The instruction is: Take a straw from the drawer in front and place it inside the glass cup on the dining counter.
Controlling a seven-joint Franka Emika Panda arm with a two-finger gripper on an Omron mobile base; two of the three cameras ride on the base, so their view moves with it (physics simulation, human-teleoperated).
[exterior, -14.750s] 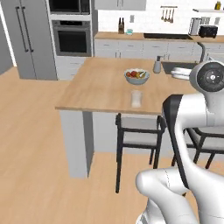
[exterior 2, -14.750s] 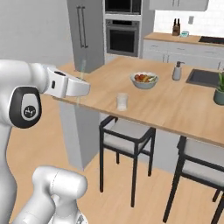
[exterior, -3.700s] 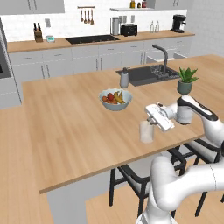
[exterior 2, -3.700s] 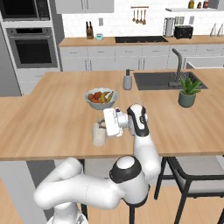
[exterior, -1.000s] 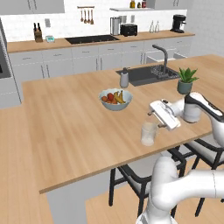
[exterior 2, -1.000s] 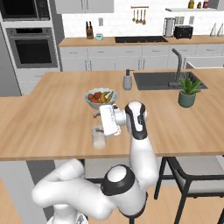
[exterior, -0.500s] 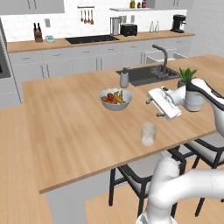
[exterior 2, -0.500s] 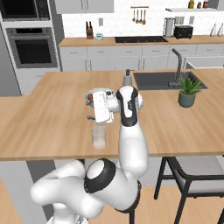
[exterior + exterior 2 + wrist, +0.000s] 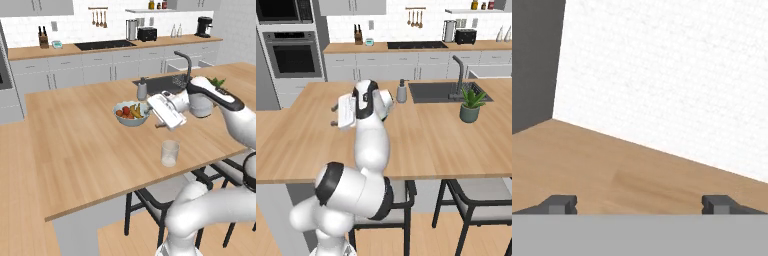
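Pincer (image 9: 334, 114) agape above dining counter (image 9: 426, 140)

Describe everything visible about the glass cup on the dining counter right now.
The glass cup is a small clear, colourless tumbler without handle, standing upright on the light wood dining counter near its front edge. Whether the straw is inside it cannot be made out. Nothing touches it; the open gripper is raised behind it, towards the fruit bowl.

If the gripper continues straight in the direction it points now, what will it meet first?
Probably nothing close. The open gripper points level across the dining counter toward the room's wooden floor and a white wall; the hand view shows nothing between, though depth is unclear.
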